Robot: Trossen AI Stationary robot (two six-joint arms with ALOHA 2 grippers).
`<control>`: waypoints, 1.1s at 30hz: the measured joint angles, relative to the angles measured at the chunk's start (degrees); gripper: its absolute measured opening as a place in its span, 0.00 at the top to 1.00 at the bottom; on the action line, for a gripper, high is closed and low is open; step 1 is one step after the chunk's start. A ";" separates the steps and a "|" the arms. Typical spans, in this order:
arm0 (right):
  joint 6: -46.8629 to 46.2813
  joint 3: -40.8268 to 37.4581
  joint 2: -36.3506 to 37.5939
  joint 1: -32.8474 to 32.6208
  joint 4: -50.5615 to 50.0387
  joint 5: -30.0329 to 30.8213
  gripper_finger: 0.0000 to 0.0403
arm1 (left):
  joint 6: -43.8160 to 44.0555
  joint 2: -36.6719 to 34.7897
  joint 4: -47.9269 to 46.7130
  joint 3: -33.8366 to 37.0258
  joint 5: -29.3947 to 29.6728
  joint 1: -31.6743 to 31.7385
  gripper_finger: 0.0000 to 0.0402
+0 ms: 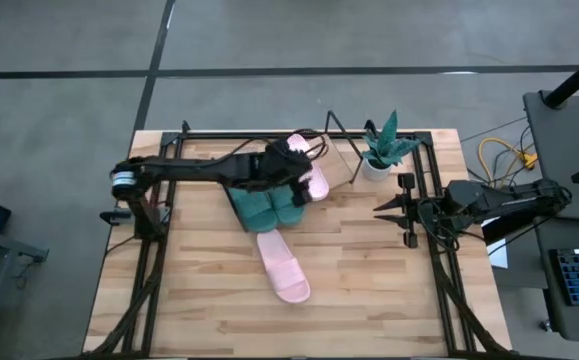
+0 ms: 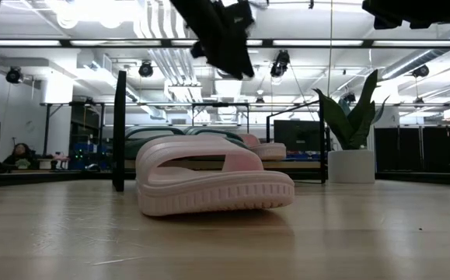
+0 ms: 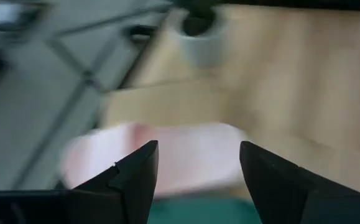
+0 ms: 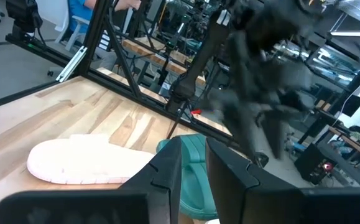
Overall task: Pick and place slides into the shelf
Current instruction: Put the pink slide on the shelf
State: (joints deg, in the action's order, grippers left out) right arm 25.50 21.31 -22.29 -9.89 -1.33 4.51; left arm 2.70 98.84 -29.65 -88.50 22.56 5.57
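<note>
My left gripper (image 1: 299, 165) hangs open above the shelf's right part, well over the slides in the low view (image 2: 226, 43). Its wrist view (image 3: 198, 162) looks down on a light pink slide (image 3: 167, 155) lying on the shelf board (image 3: 161, 102). That slide (image 1: 316, 182) sits beside the dark green pair (image 1: 267, 207), which also rests on the board. The second pink slide (image 1: 284, 265) lies sole down on the table, nearer the front edge (image 2: 213, 175). My right gripper (image 1: 377, 207) waits at the right side, its fingers a narrow gap apart (image 4: 195, 174).
A potted plant (image 1: 384, 150) in a white pot stands right of the shelf, near the far edge. The shelf's black wire frame (image 1: 344, 150) rises between them. Bare tabletop spreads left and right of the pink slide on the table (image 4: 80, 162).
</note>
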 joint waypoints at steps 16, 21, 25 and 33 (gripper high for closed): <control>0.10 0.01 0.03 0.02 -0.21 -0.94 0.84 | 8.21 -5.13 -8.32 0.93 -5.48 -25.41 0.48; 1.55 -0.01 -2.79 0.02 1.66 -10.59 0.84 | 13.93 -5.13 -14.17 1.06 2.79 -32.74 0.48; 1.98 -0.01 -6.08 0.00 6.88 -16.93 0.84 | 19.80 -4.78 -14.32 2.83 5.97 -36.54 0.48; 7.64 0.03 -10.74 0.00 8.45 -15.92 0.84 | 30.17 -4.69 -12.85 8.88 11.08 -39.70 0.48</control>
State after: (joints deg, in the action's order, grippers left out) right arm 33.14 21.34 -33.04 -9.89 7.12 -11.40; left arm 32.87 94.15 -42.50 -79.62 33.64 -34.13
